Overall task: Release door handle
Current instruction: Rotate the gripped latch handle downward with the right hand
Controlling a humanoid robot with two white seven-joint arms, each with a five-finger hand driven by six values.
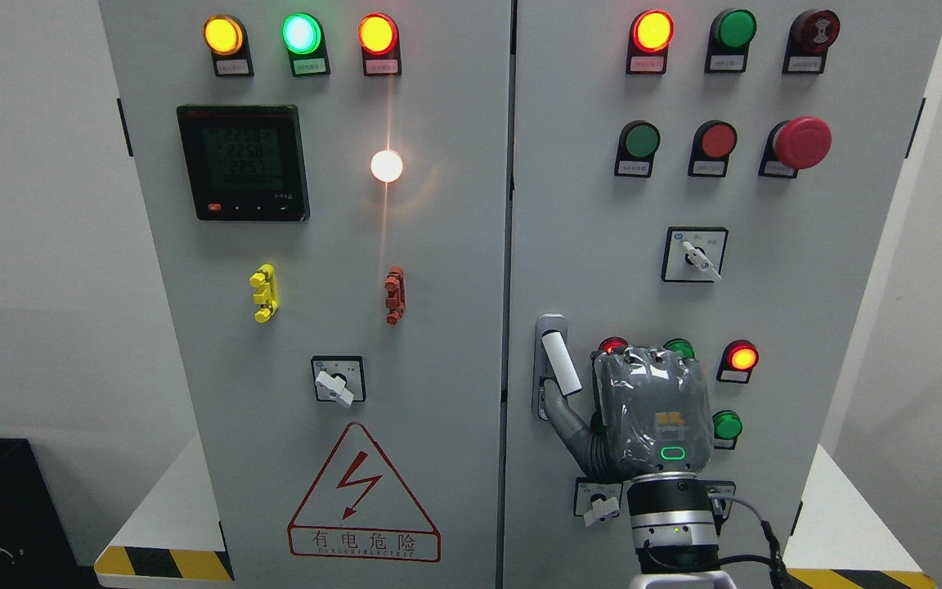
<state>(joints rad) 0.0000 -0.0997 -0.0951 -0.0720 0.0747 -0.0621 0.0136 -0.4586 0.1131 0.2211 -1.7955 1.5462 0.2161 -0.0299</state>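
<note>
The door handle (559,365) is a white lever on a silver plate at the left edge of the cabinet's right door (765,294); it hangs tilted, its lower end swung right. My right hand (602,384), in a grey glove, is just right of the lever with its back toward the camera. Its thumb (562,415) stretches left to the plate just below the lever's lower end. The whole lever shows, with no finger wrapped around it. The hand is closed and holds nothing. The left arm is out of view.
The hand covers part of a cluster of red and green lamps (741,358). A rotary switch (600,501) sits beside the wrist and another (693,255) higher up. The left door (316,294) carries a meter, lamps and a high-voltage warning triangle (363,495).
</note>
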